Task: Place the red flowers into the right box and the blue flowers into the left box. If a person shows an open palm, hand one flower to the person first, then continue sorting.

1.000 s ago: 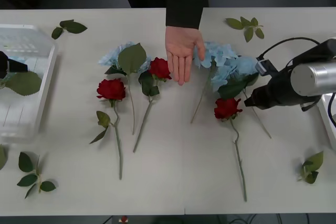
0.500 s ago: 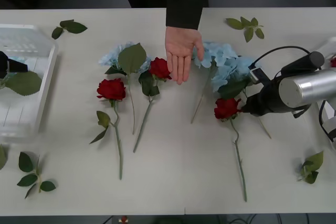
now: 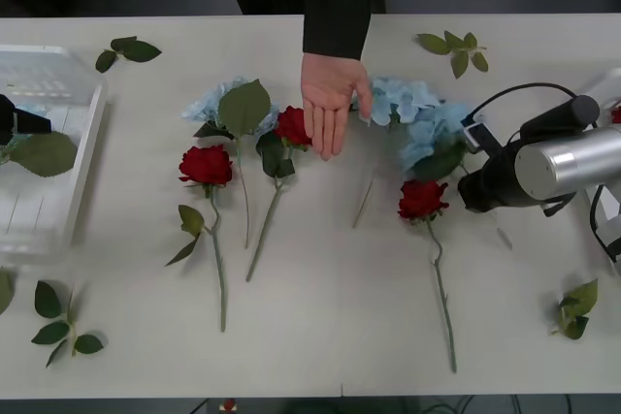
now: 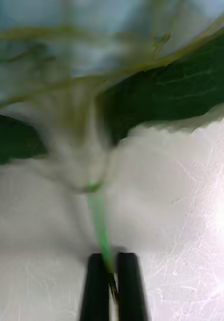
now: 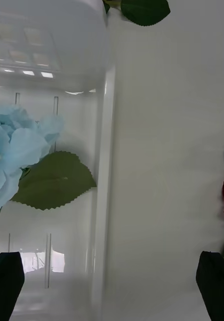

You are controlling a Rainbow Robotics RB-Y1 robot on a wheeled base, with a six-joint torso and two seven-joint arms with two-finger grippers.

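Look at the open palm point(image 3: 328, 109) first; it lies flat on the table point(image 3: 320, 327), fingers together, at the end of the person's dark sleeve point(image 3: 335, 7). Your right gripper point(image 3: 466, 191) is to the right of the palm, low over the table. In the right wrist view its black fingers point(image 4: 98, 286) are pressed together on a thin green stem point(image 4: 98, 220), so it is pinching one of the blue flowers point(image 3: 422, 123). That blue bunch sits just beside the palm, on its right. One red rose point(image 3: 421, 199) lies just below the bunch, near the gripper.

On the other side of the palm, a red rose point(image 3: 294, 126) is almost touching the fingers. A second blue bunch point(image 3: 218, 102) with a big green leaf lies left of that rose, and another red rose point(image 3: 205, 165) lies lower and farther left.

Far left of the palm you see the left box point(image 3: 82, 157). Your left gripper point(image 5: 112, 281) hangs over its edge with its fingers wide apart. A blue flower point(image 5: 16, 150) with a leaf already lies inside the box
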